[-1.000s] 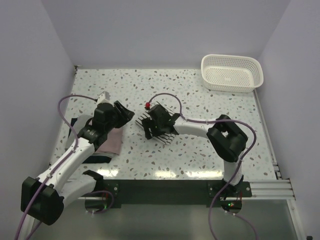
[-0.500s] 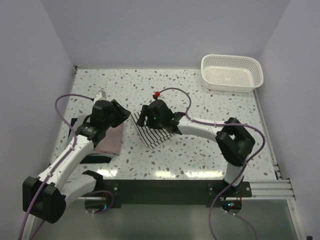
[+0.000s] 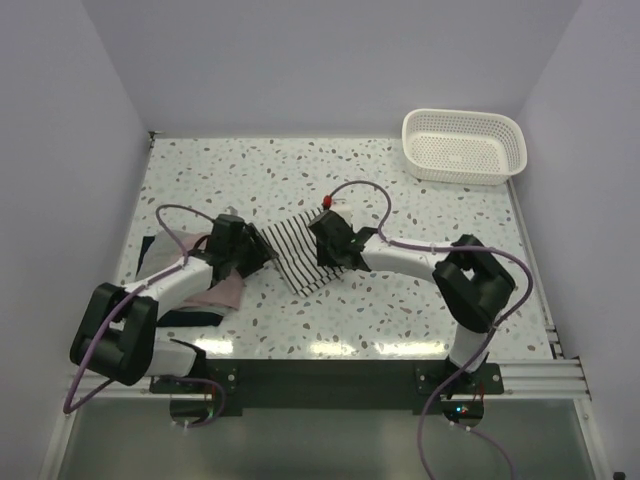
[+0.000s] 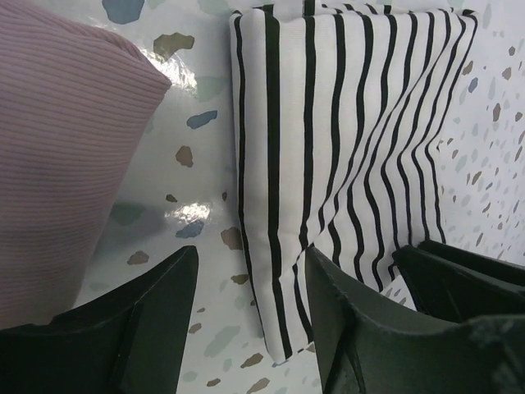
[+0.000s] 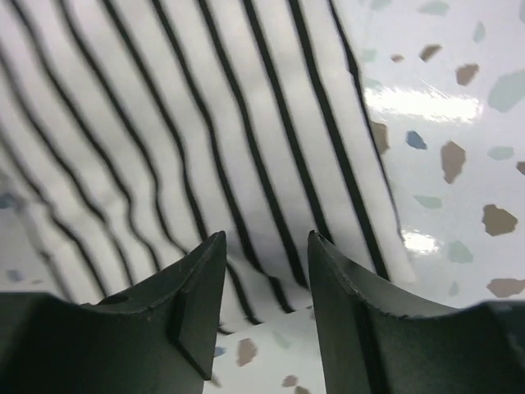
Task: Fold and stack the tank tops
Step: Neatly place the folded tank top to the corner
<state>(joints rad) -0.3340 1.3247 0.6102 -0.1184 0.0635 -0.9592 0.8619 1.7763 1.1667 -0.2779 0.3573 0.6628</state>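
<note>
The folded striped tank top [image 3: 292, 252] lies flat on the surface [image 3: 400, 200] just right of the pink tank top [image 3: 226, 288], not yet stacked on it. The left tool [image 4: 253, 256] is spread open astride its pink-side edge and the right tool [image 5: 264, 240] is spread open over its far side. If either pinches only the upper layer, the fold could peel open on lifting, and the left tool could snag the pink tank top.

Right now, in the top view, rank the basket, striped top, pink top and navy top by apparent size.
1. Basket
2. Striped top
3. Pink top and navy top: unsure, since the left arm hides part of the pink top and the tops stacked on the navy top hide most of it.
</note>
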